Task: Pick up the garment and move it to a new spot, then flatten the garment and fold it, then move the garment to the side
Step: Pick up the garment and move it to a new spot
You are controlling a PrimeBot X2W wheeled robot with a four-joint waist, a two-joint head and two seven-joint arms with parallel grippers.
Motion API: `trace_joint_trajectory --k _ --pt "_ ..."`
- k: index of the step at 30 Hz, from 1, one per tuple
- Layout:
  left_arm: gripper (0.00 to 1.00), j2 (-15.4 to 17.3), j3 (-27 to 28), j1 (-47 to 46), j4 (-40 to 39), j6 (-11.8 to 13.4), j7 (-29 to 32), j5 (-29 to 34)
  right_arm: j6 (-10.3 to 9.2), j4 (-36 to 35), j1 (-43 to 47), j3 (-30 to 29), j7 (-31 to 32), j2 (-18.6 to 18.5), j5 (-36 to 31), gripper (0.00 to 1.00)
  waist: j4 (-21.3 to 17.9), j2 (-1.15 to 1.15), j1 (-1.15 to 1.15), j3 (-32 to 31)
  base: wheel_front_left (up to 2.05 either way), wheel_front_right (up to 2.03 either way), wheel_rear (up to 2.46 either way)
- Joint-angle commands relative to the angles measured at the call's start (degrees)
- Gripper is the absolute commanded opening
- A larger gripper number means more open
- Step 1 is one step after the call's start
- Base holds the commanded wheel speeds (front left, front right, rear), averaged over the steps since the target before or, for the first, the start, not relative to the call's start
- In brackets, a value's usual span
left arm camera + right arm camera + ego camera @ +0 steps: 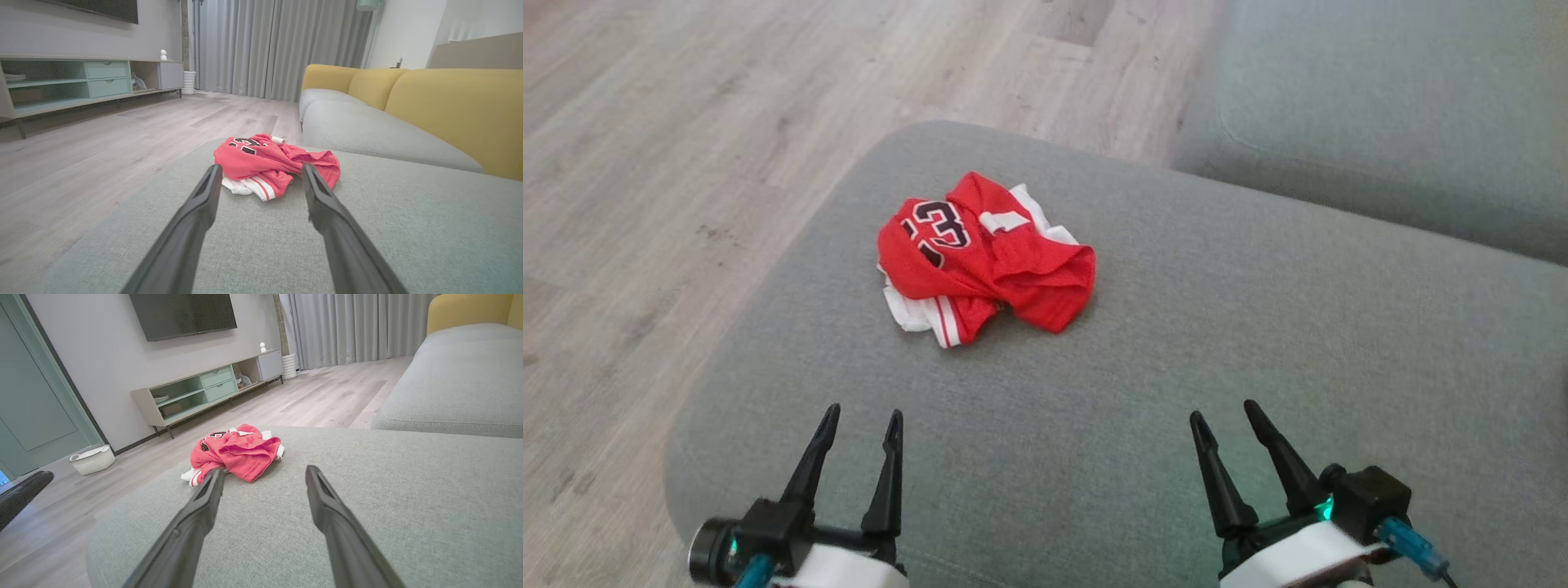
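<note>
While our left gripper [863, 410] and right gripper [1223, 408] hang open short of the crumpled garment [984, 261], we risk pinching one layer and dragging it off the cushion [1258, 327]

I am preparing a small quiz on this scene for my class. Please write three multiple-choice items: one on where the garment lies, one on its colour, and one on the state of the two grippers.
1. Where does the garment lie?
A. on a kitchen table
B. on the grey cushion
C. on a chair

2. What is its main colour?
A. red
B. blue
C. green

3. In what state are the left gripper and the right gripper?
A. both shut on the garment
B. one open, one shut
C. both open, holding nothing

Answers:
1 B, it lies crumpled on the cushion.
2 A, it is red cloth with white trim.
3 C, both pairs of jaws stand apart, short of the garment.
</note>
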Motion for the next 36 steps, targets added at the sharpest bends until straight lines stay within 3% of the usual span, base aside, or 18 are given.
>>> trace_joint_trajectory --k 1,5,9,16,22,26,31,32,33,36 --pt "1.0 0.8 1.2 -4.7 -1.1 -0.7 0.2 0.2 0.37 -1.5 -2.6 1.2 -0.6 -0.3 -0.1 1.0 -1.4 0.0 0.0 1.5 0.0 0.0 0.0" --pt "1.0 2.4 -0.8 -10.2 0.3 -1.6 3.3 -0.6 0.37 -1.9 -3.7 0.7 -0.6 -0.3 -0.7 1.0 -2.9 0.0 0.0 3.9 0.0 0.0 0.0" --pt "1.0 5.0 -4.7 -21.7 3.0 -2.3 10.3 -6.0 0.37 -2.4 -6.0 0.3 -0.6 -0.3 -2.1 1.0 -5.3 0.0 0.0 7.9 0.0 0.0 0.0" --pt "1.0 13.5 -16.8 -42.5 9.1 -2.3 26.6 -24.3 0.37 -3.6 -10.7 0.9 -0.6 -0.3 -3.1 1.0 -10.1 0.0 0.0 14.8 0.0 0.0 0.0" --pt "1.0 18.1 -22.1 -50.9 17.1 -2.3 38.7 -34.8 0.37 -4.4 -13.0 2.5 -0.6 -0.3 -2.8 1.0 -14.4 0.0 0.0 18.6 0.0 0.0 0.0" --pt "1.0 20.2 -25.1 -53.1 21.9 -2.3 41.5 -36.5 0.37 -4.7 -13.6 2.8 -0.6 -0.3 -2.6 1.0 -16.2 0.0 0.0 19.7 0.0 0.0 0.0" --pt "1.0 20.0 -26.3 -53.5 25.4 -2.3 41.7 -40.9 0.37 -4.9 -13.9 2.9 -0.6 -0.3 -2.4 1.0 -17.6 0.0 0.0 20.1 0.0 0.0 0.0" --pt "0.22 20.0 -26.8 -53.7 25.9 -2.3 40.6 -42.2 0.37 -4.8 -13.9 2.9 -0.6 -0.3 -2.3 1.0 -17.9 0.0 0.0 20.0 0.0 0.0 0.0" --pt "0.0 20.0 -27.1 -53.9 25.9 -2.3 39.7 -42.6 0.37 -4.7 -13.9 3.0 -0.6 -0.3 -2.3 1.0 -18.0 0.0 0.0 19.8 0.0 0.0 0.0" --pt "0.0 19.7 -28.0 -54.6 25.2 -2.3 36.6 -44.0 0.37 -4.2 -13.7 3.3 -0.6 -0.3 -2.2 1.0 -18.3 0.0 0.0 18.6 0.0 0.0 0.0"
